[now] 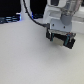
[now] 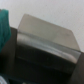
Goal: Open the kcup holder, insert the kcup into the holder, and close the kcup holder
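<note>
Your end effector [image 1: 59, 36] hangs right over the kcup holder [image 1: 62, 40] on the table [image 1: 30, 57]; whether its fingers are spread or pressed together, you cannot tell. The holder looks rigid and smooth, likely slippery, so hook its drawer front edge [image 2: 47, 44].

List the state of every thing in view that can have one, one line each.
gripper: down at the black unit; open or shut cannot be told.
kcup holder: mostly hidden behind the gripper; open or closed cannot be told.
kcup: not seen in either view; whether it is held cannot be told.
</note>
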Controlling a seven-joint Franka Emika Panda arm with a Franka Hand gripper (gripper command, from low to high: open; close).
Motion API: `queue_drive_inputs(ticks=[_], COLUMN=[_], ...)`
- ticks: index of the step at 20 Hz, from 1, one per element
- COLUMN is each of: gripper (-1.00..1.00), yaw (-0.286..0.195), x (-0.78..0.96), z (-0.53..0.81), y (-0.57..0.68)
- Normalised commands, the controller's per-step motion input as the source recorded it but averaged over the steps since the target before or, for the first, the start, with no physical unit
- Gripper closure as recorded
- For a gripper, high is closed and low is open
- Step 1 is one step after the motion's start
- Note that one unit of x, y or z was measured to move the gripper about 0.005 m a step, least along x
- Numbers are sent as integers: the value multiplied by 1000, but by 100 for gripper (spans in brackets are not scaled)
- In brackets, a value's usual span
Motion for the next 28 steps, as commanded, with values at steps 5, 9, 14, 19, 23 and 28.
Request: queue_drive_inputs(ticks=[5,9,14,19,23,28], gripper=[-100,-100,-100,-100,-100,-100], yaw=[143,131,104,78,55,32], x=[-348,-353,-359,-397,-505,-633], z=[-23,-5,3,3,22,8], y=[425,476,581,641,660,639])
